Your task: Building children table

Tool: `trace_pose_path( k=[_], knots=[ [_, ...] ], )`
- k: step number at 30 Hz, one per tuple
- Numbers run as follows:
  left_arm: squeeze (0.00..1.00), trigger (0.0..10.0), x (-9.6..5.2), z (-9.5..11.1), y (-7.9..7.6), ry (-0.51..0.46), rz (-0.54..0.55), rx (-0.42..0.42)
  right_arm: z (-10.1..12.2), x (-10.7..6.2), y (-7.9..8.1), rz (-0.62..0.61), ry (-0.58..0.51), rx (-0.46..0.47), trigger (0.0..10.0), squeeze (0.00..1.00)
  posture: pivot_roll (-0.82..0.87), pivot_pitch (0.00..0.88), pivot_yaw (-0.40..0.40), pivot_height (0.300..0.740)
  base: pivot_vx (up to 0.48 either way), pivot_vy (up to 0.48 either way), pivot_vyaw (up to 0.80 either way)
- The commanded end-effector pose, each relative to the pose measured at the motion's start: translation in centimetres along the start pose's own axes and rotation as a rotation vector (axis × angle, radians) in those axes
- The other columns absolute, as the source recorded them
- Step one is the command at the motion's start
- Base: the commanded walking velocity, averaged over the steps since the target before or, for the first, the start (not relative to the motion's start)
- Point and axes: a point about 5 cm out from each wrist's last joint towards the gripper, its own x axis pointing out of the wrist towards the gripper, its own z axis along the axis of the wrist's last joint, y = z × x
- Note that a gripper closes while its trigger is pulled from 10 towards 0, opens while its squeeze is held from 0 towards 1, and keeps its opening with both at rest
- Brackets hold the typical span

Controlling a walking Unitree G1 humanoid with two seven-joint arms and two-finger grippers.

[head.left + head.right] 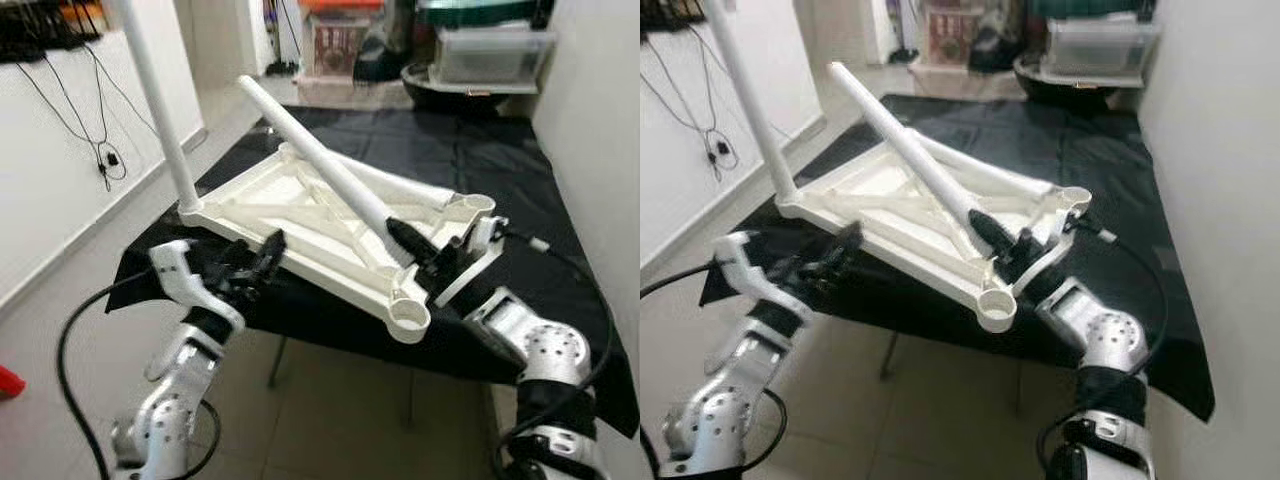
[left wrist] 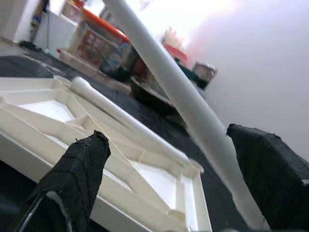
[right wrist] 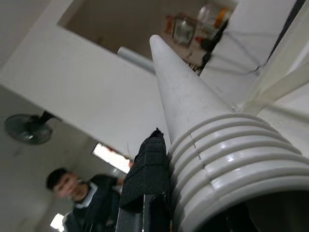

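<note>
Holding the loose table leg [image 1: 330, 170] near its ribbed, threaded end, the right gripper [image 1: 420, 250] is closed on it. Its long axis runs up and away from those fingers, toward the robot's left, above the upturned tabletop [image 1: 320, 215]. An empty corner socket [image 1: 408, 315] lies just below and nearer the robot, closest to this arm. The left gripper [image 1: 255, 265], fingers apart, sits at the tabletop's near edge, holding nothing.

Head cameras are looking down and forward at the desk [image 1: 480, 150]. Both wrist cameras are sitting close, facing upward along their fingers, sharing the white table top [image 2: 159, 181] and leg [image 3: 188, 106].
</note>
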Motion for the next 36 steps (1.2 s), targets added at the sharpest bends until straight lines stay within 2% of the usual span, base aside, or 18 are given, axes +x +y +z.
trace_pose_path(
  k=[1,4,6,9,17,21,24,36],
  knots=[
    [0.0,10.0,-0.1,0.3,0.5,-0.003,0.012,-0.024,-0.5,0.1,0.7,0.062,0.021,0.012,0.0,0.0,0.08,0.004,-0.022,0.74,0.0,0.0,0.0],
    [0.0,10.0,-0.7,1.2,0.3,-0.008,-0.043,-0.079,-1.8,-0.9,1.4,0.124,0.072,0.054,0.0,0.0,0.08,0.004,-0.024,0.74,0.0,0.0,0.0],
    [0.0,10.0,-0.7,1.3,0.2,-0.007,-0.051,-0.086,-1.9,-1.0,1.5,0.132,0.075,0.06,0.0,0.0,0.08,0.004,-0.024,0.74,0.0,0.0,0.0],
    [0.0,10.0,-0.9,1.7,0.0,-0.005,-0.087,-0.117,-3.2,-1.7,1.7,0.157,0.164,0.061,0.0,0.0,0.08,0.004,-0.027,0.74,0.0,0.0,0.0],
    [0.0,10.0,-0.5,1.7,0.0,0.008,-0.109,-0.123,-4.6,-3.1,1.8,0.178,0.25,0.083,0.0,0.0,0.08,0.008,-0.026,0.74,0.0,0.0,0.0],
    [0.0,10.0,-0.4,1.8,-0.1,0.007,-0.117,-0.133,-4.8,-3.5,1.9,0.189,0.265,0.098,0.0,0.0,0.08,0.007,-0.024,0.74,0.0,0.0,0.0],
    [0.0,10.0,-0.4,2.8,0.1,-0.006,-0.133,-0.14,-5.1,-4.5,1.9,0.191,0.292,0.105,0.0,0.0,0.08,0.008,-0.026,0.74,0.0,0.0,0.0],
    [0.0,10.0,-0.7,4.3,-0.1,-0.028,-0.202,-0.175,-5.2,-5.8,2.4,0.233,0.357,0.096,0.0,0.0,0.08,0.009,-0.028,0.74,0.0,0.0,0.0]
  ],
)
